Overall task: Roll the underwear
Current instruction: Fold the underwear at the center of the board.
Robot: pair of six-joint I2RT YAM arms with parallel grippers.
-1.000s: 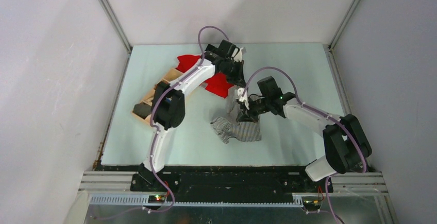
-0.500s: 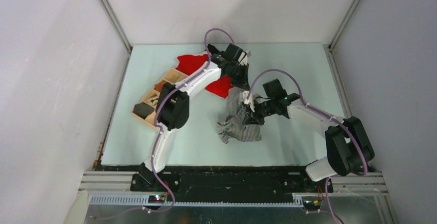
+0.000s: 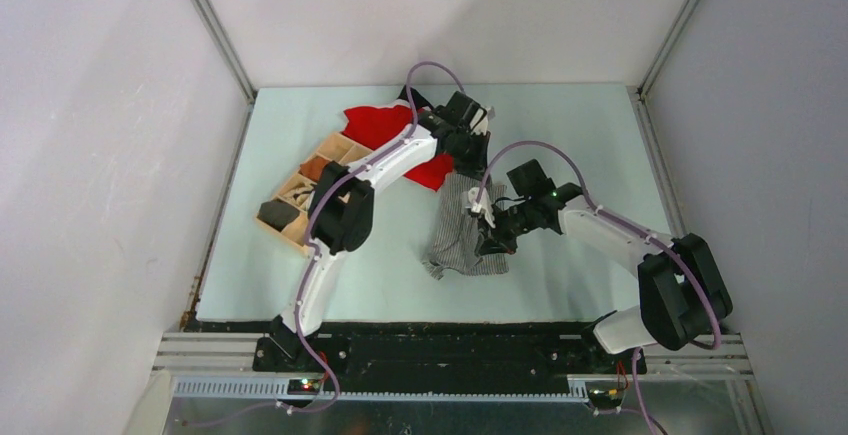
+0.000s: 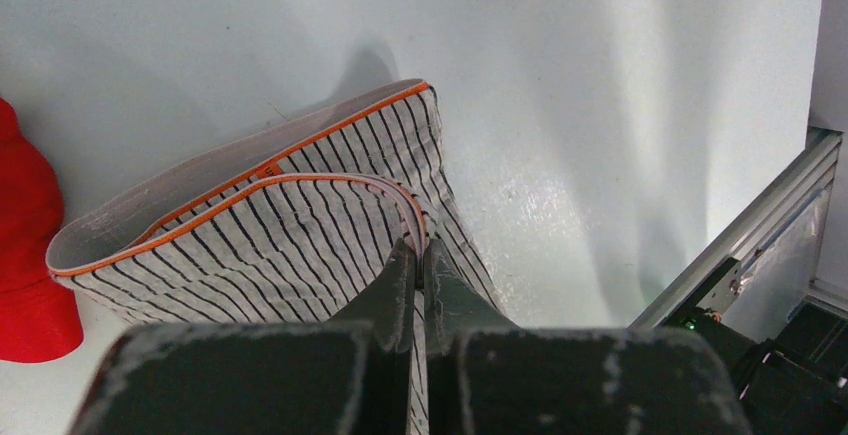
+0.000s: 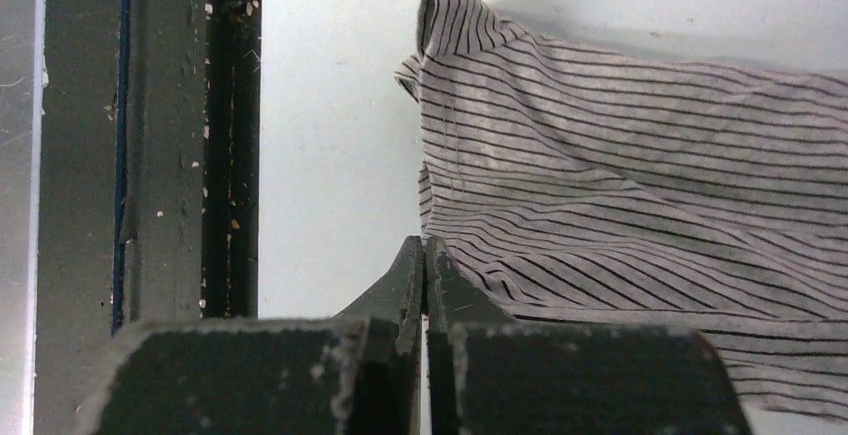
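The underwear point(image 3: 452, 242), finely striped grey-and-white with orange trim, lies stretched long.

From high above and behind the arm bases, looking down toward 12 o'clock over the whole table point(image 3: 560, 125), close in from each wrist past the left gripper point(image 4: 418, 247) and right gripper point(image 5: 424, 245), sharing the underwear point(image 3: 462, 240), met at its 12 and 3 o'clock edges.
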